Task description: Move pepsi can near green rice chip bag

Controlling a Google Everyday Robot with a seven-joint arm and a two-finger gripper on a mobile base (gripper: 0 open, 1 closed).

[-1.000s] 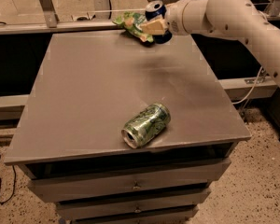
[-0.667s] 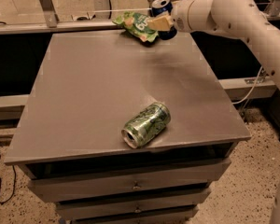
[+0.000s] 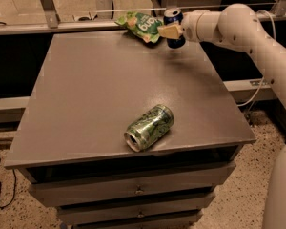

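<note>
Tool point(image 3: 171, 31) gripping pepsi can point(image 3: 173, 17), shifted right

Upright dark-blue pepsi can point(image 3: 174, 17) in the gripper point(image 3: 171, 32) beside green rice chip bag point(image 3: 142, 25) (far edge)

Grey table point(image 3: 86, 104): green can point(image 3: 149, 127) on its side by the near edge, chip bag point(image 3: 140, 25) flat at the far edge, gripper point(image 3: 170, 31) just right of it, clasping the pepsi can point(image 3: 174, 16).

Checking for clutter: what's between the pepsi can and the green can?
Bare tabletop, in the camera view. The gripper holds the pepsi can at the far edge beside the bag; the green can lies near the front.
</note>
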